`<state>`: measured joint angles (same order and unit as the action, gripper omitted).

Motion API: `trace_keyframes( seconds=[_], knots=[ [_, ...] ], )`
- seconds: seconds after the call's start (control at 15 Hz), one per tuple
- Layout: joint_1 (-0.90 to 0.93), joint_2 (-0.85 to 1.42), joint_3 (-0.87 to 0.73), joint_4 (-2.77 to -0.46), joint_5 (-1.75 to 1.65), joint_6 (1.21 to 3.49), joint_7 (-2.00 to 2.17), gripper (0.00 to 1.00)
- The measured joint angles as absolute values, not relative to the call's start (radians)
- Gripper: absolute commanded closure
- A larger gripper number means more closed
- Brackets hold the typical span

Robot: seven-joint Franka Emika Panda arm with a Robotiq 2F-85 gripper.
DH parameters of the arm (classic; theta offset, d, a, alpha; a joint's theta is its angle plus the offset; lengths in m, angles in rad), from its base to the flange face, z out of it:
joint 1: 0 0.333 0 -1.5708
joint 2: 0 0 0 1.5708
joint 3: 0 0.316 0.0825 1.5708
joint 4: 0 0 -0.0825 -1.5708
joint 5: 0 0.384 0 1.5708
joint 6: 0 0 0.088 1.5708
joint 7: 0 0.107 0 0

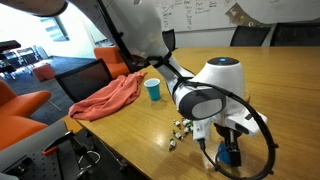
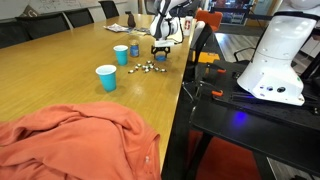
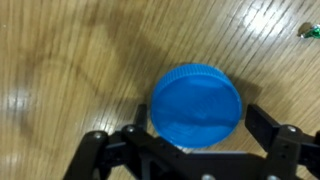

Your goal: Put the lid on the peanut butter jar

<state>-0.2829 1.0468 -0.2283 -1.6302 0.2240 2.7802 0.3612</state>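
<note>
The lid (image 3: pixel 197 105), a flat round bright blue disc, lies on the wooden table in the wrist view. My gripper (image 3: pixel 200 128) is open and low over it, one finger on each side. The left finger is at the lid's edge and a thin strip of wood shows before the right finger. In an exterior view the gripper (image 1: pixel 231 148) reaches down to the table with the blue lid (image 1: pixel 230 154) between its fingers. The gripper also shows far off in an exterior view (image 2: pixel 160 47). A small jar-like thing (image 2: pixel 134 48) stands beside it, too small to tell apart.
Blue cups stand on the table (image 1: pixel 152 90), (image 2: pixel 106 77), (image 2: pixel 121 54). Several small wrapped bits (image 1: pixel 180 130) lie close to the gripper. An orange-red cloth (image 1: pixel 108 96) lies near the table edge. A small green bit (image 3: pixel 311 30) lies at the wrist view's right edge.
</note>
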Motion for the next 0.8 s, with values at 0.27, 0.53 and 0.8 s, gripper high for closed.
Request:
trace_keyframes(
  seconds=[0.27,0.53,0.8],
  knots=[
    [-0.291,1.047,-0.224,-1.630,0.241,2.780,0.361,0.00],
    [-0.317,1.045,-0.198,-1.630,0.281,2.780,0.359,0.00],
    [-0.364,1.035,-0.150,-1.630,0.323,2.780,0.354,0.00]
  ],
)
